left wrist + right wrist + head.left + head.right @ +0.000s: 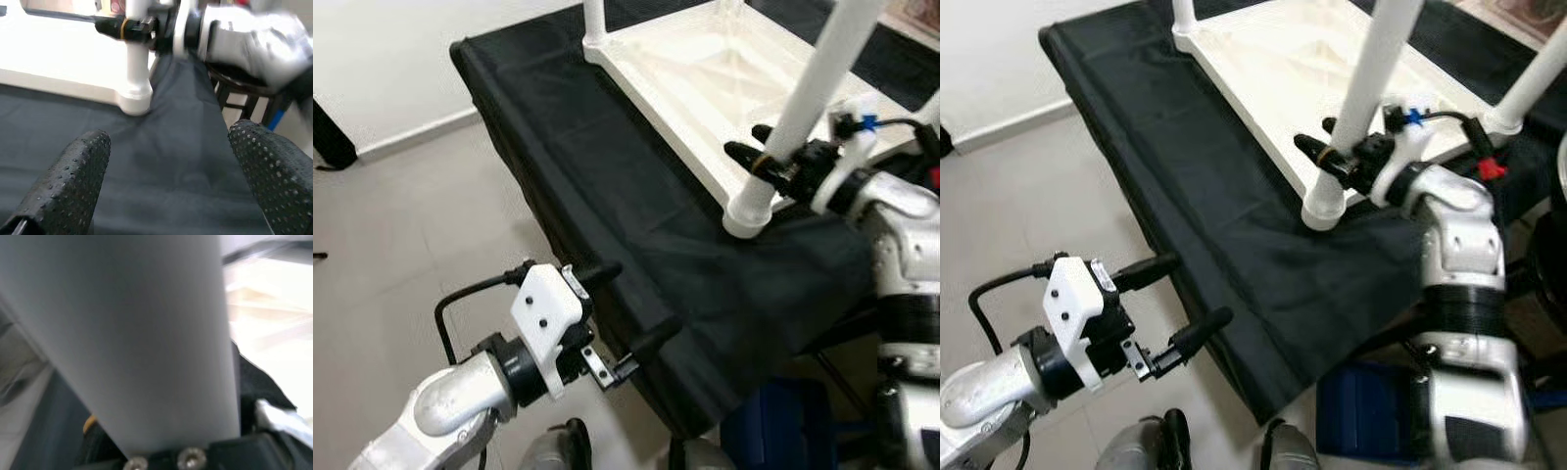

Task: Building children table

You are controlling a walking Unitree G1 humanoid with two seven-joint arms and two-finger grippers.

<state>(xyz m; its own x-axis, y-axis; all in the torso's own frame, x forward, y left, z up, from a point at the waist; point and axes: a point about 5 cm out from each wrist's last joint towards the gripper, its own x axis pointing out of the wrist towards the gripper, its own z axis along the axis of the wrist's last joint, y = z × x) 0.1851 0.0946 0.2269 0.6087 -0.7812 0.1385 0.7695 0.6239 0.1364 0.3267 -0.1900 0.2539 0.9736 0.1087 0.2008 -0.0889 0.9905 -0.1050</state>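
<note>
A white plastic children's table (705,88) is seen lying upside down on a tabletop covered with a black cloth (607,196), its flat underside turned upward and framed by a raised rim. A white round table leg (803,113) is seated in the corner socket nearest the robot, at the edge of the overturned table, and rises tilted toward the upper right of the head views. Another white leg (1533,83) is seen at the far right corner, and the base of a third (594,24) at the far left corner.

The right gripper (766,157) is placed around the near leg just above its socket; its jaws are pinched on the leg, two black fingertips (744,157) being visible on the left side of the leg. In the right wrist view the pale leg (146,333) is seen very close.

The left gripper (628,311) is held low beside the near-left edge of the cloth-covered tabletop, well apart from the white table; its jaws are spread, with nothing between them. In the left wrist view the two dotted black pads (73,181) are seen wide apart, with the black cloth and the gripped leg beyond them.

A light tiled floor (411,225) is seen to the left of the tabletop, and a blue object (783,426) beneath it.
</note>
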